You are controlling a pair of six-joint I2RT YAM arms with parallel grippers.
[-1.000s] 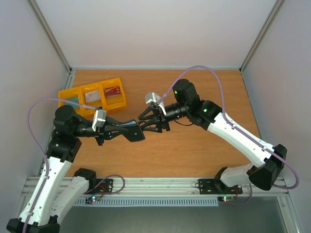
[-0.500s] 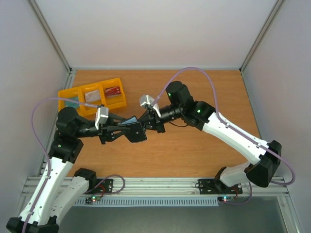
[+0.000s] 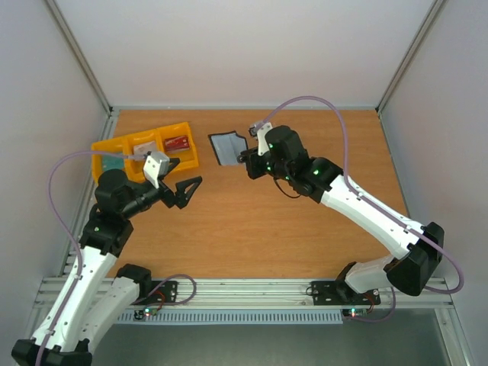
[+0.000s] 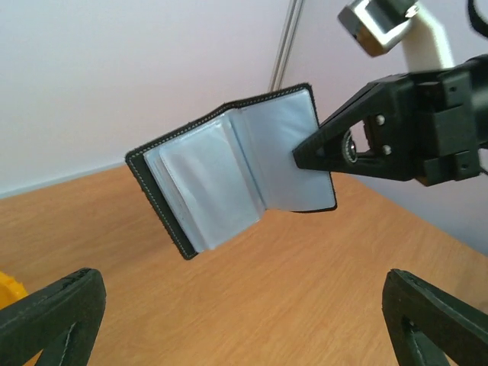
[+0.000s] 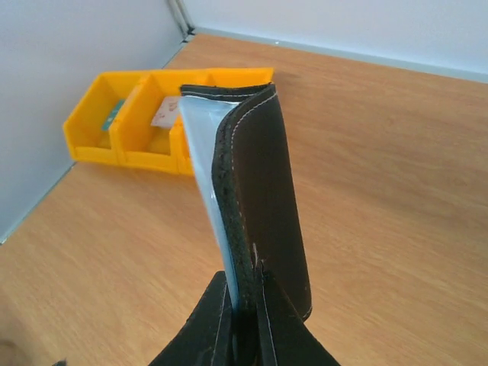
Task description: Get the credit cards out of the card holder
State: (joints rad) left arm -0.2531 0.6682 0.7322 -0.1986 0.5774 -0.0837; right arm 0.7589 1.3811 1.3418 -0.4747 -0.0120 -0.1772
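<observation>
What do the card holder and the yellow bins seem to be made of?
The card holder: probably leather or imitation, matte black, with pale stitching along its edge. Its pockets: thin glossy plastic film, grey-blue, catching light. The bins: rigid moulded plastic, smooth, slightly shiny, uniformly yellow.

Black bifold card holder (image 3: 227, 147), pale stitching round the rim, spread open onto grey-blue, glossy inner pockets. Pinched at the outer edge of one flap by the right claw (image 3: 246, 156). Held clear of the desk (image 3: 305, 229), over its far half, left of centre. Tilted, with the free flap angled away from the clamped one, black cover facing outward.
</observation>
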